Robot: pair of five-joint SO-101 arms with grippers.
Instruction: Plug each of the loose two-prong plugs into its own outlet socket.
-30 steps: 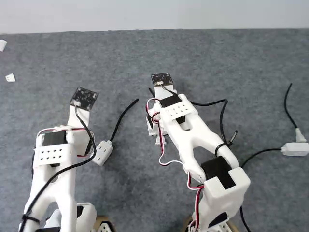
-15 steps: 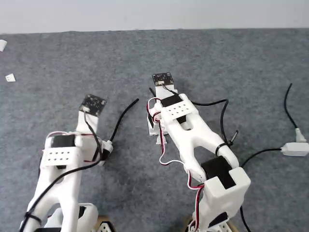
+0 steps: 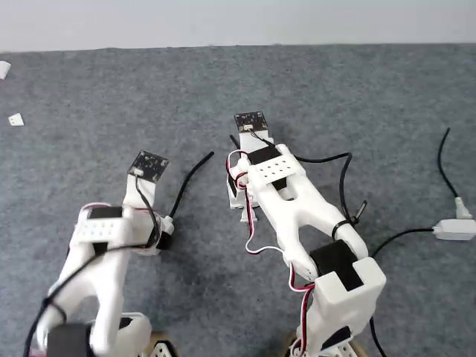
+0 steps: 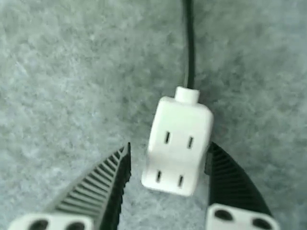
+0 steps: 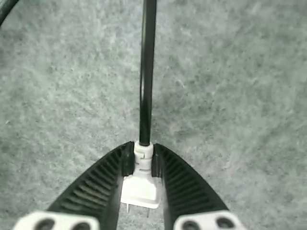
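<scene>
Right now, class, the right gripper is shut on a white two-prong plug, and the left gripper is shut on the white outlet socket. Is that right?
Not quite. The left gripper is open: the left wrist view shows its fingers apart, either side of the outlet socket. The right gripper is indeed shut on the plug.

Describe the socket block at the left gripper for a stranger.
On the grey carpeted table, find the left arm's gripper. Between its open fingers lies a white plastic socket block on a black cord; the other white block lies alone, far right.
</scene>
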